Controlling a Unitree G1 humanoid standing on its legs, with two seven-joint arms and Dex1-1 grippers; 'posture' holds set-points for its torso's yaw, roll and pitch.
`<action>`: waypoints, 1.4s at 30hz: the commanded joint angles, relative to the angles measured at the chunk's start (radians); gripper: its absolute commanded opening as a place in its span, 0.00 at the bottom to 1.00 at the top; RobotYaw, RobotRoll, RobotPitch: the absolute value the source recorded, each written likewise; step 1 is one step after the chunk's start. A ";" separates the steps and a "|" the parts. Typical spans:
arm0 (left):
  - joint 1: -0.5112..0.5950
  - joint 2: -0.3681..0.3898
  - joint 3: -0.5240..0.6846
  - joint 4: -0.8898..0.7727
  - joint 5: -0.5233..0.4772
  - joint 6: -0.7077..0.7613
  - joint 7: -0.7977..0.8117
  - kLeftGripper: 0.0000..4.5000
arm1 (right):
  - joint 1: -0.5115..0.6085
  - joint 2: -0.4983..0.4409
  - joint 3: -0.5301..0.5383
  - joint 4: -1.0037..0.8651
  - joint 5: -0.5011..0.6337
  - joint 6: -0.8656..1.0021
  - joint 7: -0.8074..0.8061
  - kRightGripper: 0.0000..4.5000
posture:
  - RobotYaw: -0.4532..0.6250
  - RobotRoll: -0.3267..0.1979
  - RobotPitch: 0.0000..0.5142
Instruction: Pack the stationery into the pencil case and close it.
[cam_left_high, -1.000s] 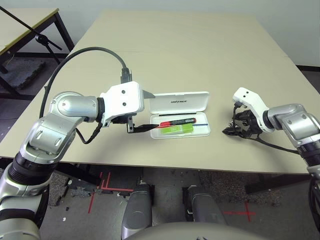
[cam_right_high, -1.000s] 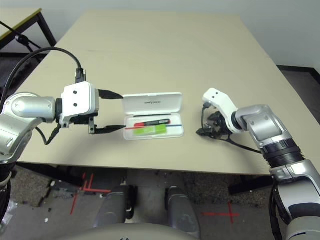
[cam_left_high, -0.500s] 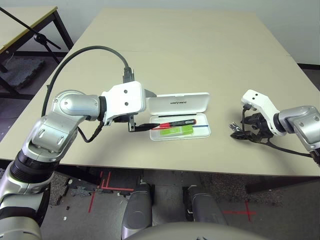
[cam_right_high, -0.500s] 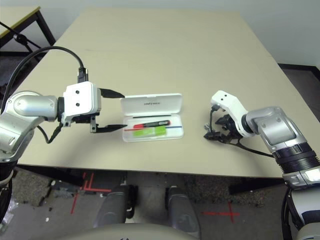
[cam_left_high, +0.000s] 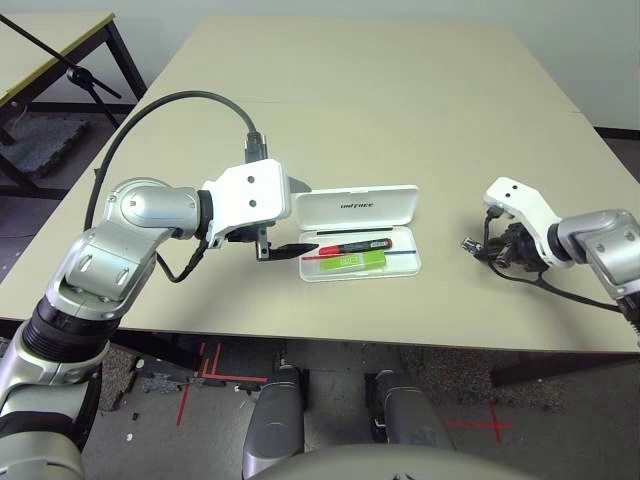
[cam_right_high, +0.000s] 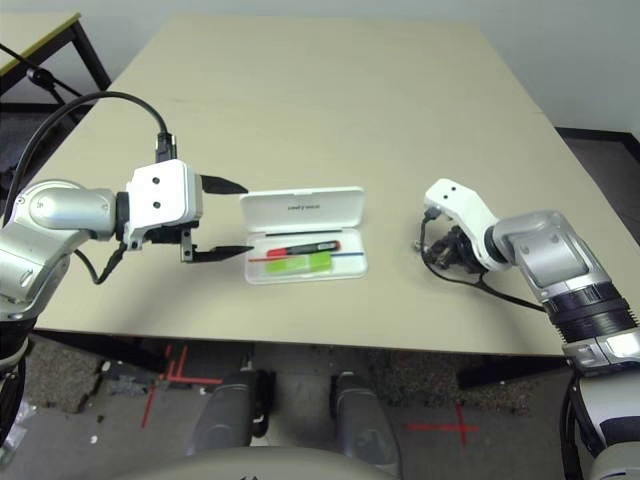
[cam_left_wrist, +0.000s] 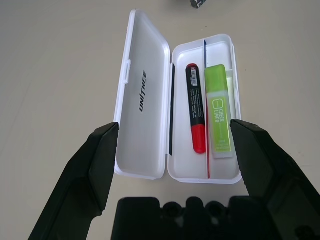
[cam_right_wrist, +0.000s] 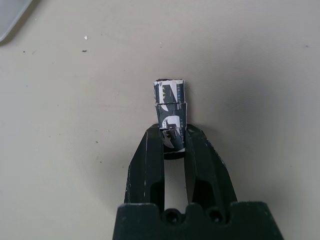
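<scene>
The pencil case (cam_left_high: 360, 232) lies open near the middle of the worktop (cam_left_high: 400, 110), its lid (cam_left_wrist: 142, 127) folded flat toward twelve o'clock and its tray toward six. In the tray the red marker (cam_left_wrist: 196, 114) with its black end lies alongside the lime-green highlighter (cam_left_wrist: 219, 118), a thin red and blue stripe running between them. The third piece, the small black-and-white eraser (cam_right_wrist: 170, 114), is well apart from the case, out at three o'clock on the bare worktop, and my right jaws (cam_right_wrist: 174, 145) are clenched on its near end, the rest of it sticking out beyond the fingertips. My left jaws (cam_left_wrist: 175, 150) stand released and spread wide at nine o'clock of the case, just beside its short end, framing both lid and tray without touching either. I judge the packing two-thirds done: the step in hand is bringing the eraser in. The next move calls for carrying it toward nine o'clock, over the tray's free space, letting go low so it does not bounce out, then folding the lid down. The lid reads "UNITREE" in dark letters; the highlighter's label appears to say "CHECK LINER"; the eraser's markings are too broken to read.
</scene>
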 joint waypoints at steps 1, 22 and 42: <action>-0.008 0.002 -0.020 0.003 0.012 -0.011 -0.011 1.00 | 0.010 -0.009 0.017 0.028 -0.014 -0.058 0.030 0.06 | 0.50 0.62 0.18; -0.001 0.005 -0.034 0.004 0.030 -0.013 -0.013 1.00 | -0.063 0.009 -0.003 0.026 0.008 -0.662 0.350 0.06 | 0.51 0.62 0.17; 0.007 -0.002 -0.045 -0.009 0.040 -0.003 -0.006 1.00 | -0.143 0.162 0.117 -0.002 -0.130 -0.587 0.316 0.06 | 0.52 0.62 0.19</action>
